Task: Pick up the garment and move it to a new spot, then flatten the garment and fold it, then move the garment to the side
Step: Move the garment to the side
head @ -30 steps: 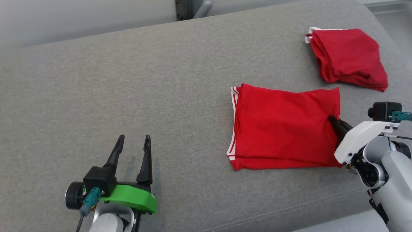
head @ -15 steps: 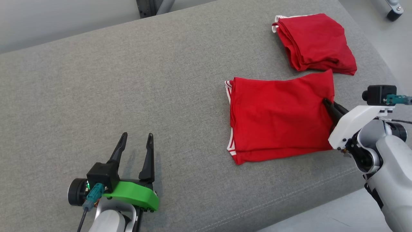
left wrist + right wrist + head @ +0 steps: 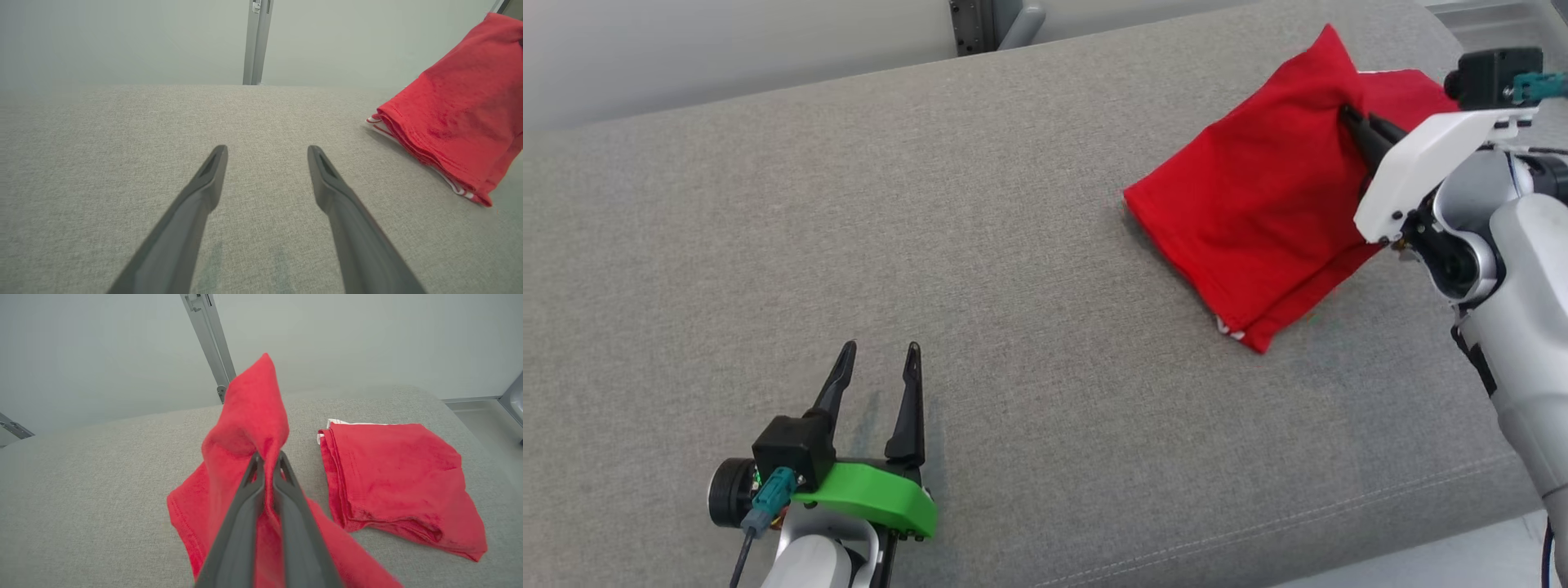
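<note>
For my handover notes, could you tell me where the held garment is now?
Head view, upper right: the red garment hangs partly lifted, pinched by the fingers of the right gripper, lower edge on the grey cushion, beside the other folded garment.

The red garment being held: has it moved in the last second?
Yes. The red garment, pinched by the right gripper, has risen at one edge and shifted toward the other folded garment.

A: What have we shifted since a second ago?
B: We've lifted the garment (image 3: 1258,212) by its pinched edge with our right gripper (image 3: 1346,114); it hangs slanted now, before the other folded garment (image 3: 400,477).
</note>
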Controlling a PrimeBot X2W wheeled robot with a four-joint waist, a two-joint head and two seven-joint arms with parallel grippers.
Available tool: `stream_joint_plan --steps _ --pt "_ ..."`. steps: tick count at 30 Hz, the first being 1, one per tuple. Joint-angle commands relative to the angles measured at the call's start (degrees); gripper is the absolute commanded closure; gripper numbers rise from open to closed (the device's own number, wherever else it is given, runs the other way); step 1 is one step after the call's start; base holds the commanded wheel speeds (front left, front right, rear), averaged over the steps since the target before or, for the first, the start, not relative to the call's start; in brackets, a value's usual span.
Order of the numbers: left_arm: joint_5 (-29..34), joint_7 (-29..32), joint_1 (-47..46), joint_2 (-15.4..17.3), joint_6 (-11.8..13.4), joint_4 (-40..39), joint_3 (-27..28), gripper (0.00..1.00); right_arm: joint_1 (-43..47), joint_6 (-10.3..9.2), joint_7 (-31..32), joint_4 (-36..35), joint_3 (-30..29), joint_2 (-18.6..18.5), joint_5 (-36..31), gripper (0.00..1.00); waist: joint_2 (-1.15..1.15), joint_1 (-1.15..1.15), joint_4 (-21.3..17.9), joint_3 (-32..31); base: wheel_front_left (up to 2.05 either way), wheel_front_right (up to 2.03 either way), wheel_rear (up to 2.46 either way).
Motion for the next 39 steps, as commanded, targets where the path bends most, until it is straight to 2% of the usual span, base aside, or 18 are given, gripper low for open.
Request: stream_joint_plan --steps 1,14,24,34,39 --pt "-0.2 -0.23 0.4 -0.06 -0.26 0.24 0.06 0.0 -1.72 -0.03 0.32 0.99 -0.56 0.0 -0.62 1.0 0.56 0.0 1.45 -0.09 0.0 0.0 0.0" --pt "1.28 -0.27 -0.73 0.61 -0.68 -0.64 0.47 0.0 -12.26 -0.03 -1.89 11.27 -5.08 -2.96 -6.4 1.0 0.56 0.0 3.21 4.09 0.0 0.0 0.0" --pt "2.45 0.14 -3.24 1.86 -0.78 -1.66 -0.22 0.0 -17.87 -0.03 -3.91 16.64 -7.35 -7.53 -11.43 1.0 0.56 0.0 2.96 9.78 0.0 0.0 0.0" --pt "3.28 1.3 -5.48 2.82 -0.86 -4.03 -1.38 0.0 -21.37 -0.03 -4.07 21.72 -10.85 -14.55 -18.34 1.0 0.56 0.0 4.31 15.05 0.0 0.0 0.0" --pt "3.84 2.18 -6.25 3.41 -0.77 -5.11 -1.95 0.0 -21.69 -0.04 -5.84 25.28 -13.56 -15.34 -22.2 1.0 0.56 0.0 5.28 17.72 0.0 0.0 0.0"
